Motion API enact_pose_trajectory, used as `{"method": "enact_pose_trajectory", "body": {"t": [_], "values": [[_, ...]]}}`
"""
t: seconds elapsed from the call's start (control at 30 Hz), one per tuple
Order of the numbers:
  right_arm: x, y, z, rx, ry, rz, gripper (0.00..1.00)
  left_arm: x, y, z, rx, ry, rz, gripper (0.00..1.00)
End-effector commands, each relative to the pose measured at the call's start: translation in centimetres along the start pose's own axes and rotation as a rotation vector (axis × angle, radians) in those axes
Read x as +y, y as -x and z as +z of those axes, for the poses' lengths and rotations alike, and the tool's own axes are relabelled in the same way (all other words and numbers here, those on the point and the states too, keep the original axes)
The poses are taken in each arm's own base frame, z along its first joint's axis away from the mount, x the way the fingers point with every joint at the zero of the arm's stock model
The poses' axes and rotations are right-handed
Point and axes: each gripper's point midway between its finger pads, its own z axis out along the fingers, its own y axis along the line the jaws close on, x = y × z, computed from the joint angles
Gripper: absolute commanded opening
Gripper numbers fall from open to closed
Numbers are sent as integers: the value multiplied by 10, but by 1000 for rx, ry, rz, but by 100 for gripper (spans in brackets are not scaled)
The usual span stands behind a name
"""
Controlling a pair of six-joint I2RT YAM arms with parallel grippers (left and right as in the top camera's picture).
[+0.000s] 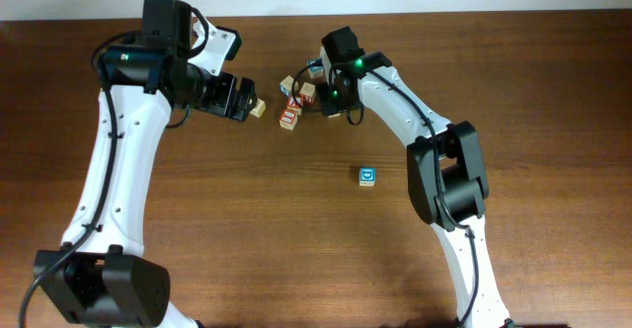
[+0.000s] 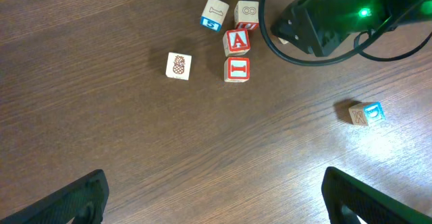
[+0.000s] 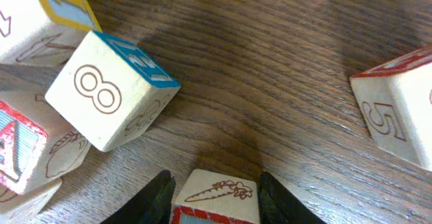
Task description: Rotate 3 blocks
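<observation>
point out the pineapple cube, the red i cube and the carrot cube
pineapple cube (image 2: 179, 66), left wrist view, printed top face
red I cube (image 2: 237, 69), left wrist view, printed top face
carrot cube (image 3: 216, 191), right wrist view, carrot-printed face

Lower half of the carrot block (image 3: 214, 193) beyond the bottom edge; "5" block (image 3: 398, 116) partly past the right.

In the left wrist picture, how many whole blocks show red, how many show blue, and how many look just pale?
Red: 2, A block, I block
Blue: 2, blue-sided block, lone block
Mostly pale: 2, pineapple block, 8 block
Total: 6 whole blocks
</observation>
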Motion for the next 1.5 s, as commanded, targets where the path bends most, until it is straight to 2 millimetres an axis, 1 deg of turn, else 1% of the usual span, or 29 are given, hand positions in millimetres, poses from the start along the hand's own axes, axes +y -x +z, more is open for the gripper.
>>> {"method": "enact_pose_trajectory", "body": {"t": [0.0,0.03,0.07,0.1,0.13,0.17,0.2,0.27,0.3,0.37,0.4,0.43,0.47,0.5,0.57,0.7,0.77,0.8,0.87,0.97,1.03,1.07,1.17,1.23,1.27,1.33,1.37,1.4,1.47], "values": [[5,2,-22,8,-12,63,34,-3,7,-6,-26,-9,23,99],[7,4,-47,18,-14,121,34,-3,7,-6,-26,-9,23,99],[9,1,-65,38,-19,169,32,-3,7,-6,-26,-9,23,99],[10,-5,-76,64,-25,198,30,-3,7,-6,-26,-9,23,99],[11,-16,-83,109,-32,225,29,-3,7,-6,-26,-9,23,99],[12,-28,-85,158,-38,245,29,-3,7,-6,-26,-9,23,99],[15,-48,-86,234,-51,255,29,-3,7,-6,-26,-9,23,99],[25,-68,-86,307,-63,235,29,-3,7,-6,-26,-9,23,99],[35,-83,-83,354,-75,228,28,-3,7,-6,-26,-9,23,99],[48,-104,-77,407,-104,221,28,-3,7,-6,-26,-9,23,99],[51,-116,-72,429,-140,216,28,-3,7,-6,-26,-9,23,99],[49,-130,-67,451,-199,221,27,-3,7,-6,-26,-9,23,99],[47,-137,-64,464,-229,223,26,-3,7,-6,-26,-9,23,99],[45,-140,-63,468,-249,217,26,-3,7,-6,-26,-9,23,99],[42,-141,-63,465,-264,213,26,-3,7,-6,-26,-9,23,99],[30,-144,-63,461,-330,195,27,-3,7,-6,-26,-9,23,99],[26,-149,-58,469,-340,193,28,-3,7,-6,-26,-9,23,99],[25,-154,-53,472,-341,193,32,-3,7,-6,-26,-9,23,99],[24,-156,-47,469,-340,193,35,-3,7,-6,-26,-9,23,99],[26,-150,-47,448,-330,195,40,-3,7,-6,-26,-9,23,99],[28,-141,-54,434,-325,195,43,-3,7,-6,-26,-9,23,99],[32,-132,-60,414,-317,196,44,-3,7,-6,-26,-9,23,99],[35,-112,-75,374,-298,191,45,-3,7,-6,-26,-9,23,99],[28,-85,-88,305,-273,202,52,-3,7,-6,-26,-9,23,99],[18,-68,-95,258,-262,232,54,-3,7,-6,-26,-9,23,99],[2,-42,-99,178,-226,287,57,-3,7,-6,-26,-10,23,99],[6,-30,-95,154,-127,300,58,-3,7,-6,-26,-9,23,99],[17,-22,-90,140,-34,315,57,-3,7,-6,-26,-9,23,99],[40,-9,-79,107,72,366,57,-3,7,-6,-26,-9,23,99]]}}
